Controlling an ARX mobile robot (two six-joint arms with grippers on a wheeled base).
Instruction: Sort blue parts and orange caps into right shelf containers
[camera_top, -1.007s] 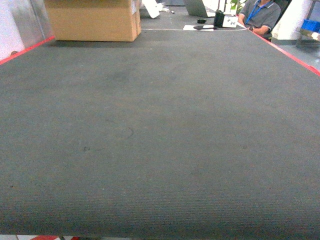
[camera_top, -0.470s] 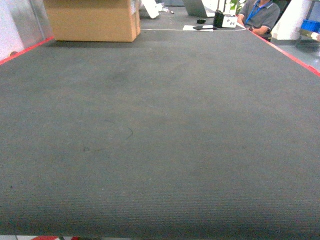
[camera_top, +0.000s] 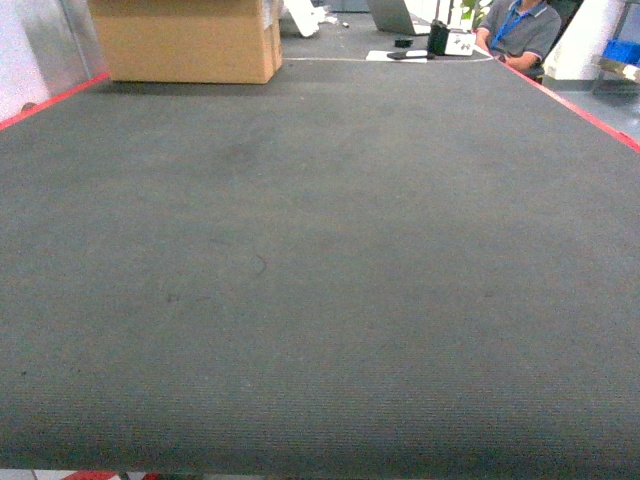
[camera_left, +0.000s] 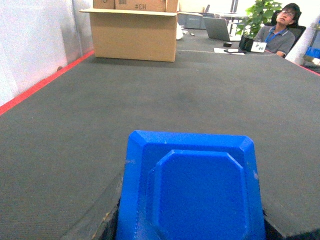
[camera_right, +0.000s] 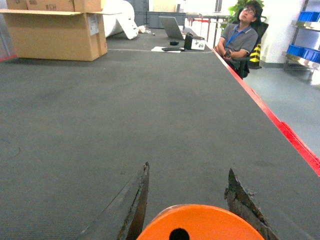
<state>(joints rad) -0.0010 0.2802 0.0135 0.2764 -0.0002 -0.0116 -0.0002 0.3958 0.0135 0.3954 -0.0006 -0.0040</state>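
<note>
Grippers both loaded — left clamps a blue part (camera_left: 190, 195), right an orange cap (camera_right: 200, 225) — with blue shelf containers (camera_right: 306, 16) far right, nearer the right arm.

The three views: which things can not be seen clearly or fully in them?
- Blue part, left wrist view: bottom edge cuts it off and it hides the left gripper's fingertips.
- Orange cap, right wrist view: only the top shows; no print is visible.
- Shelf crates, right wrist view: cut by the right edge, too small to see inside.
- Both arms: absent from the head view.
- Cardboard box, head view: top cut off.
</note>
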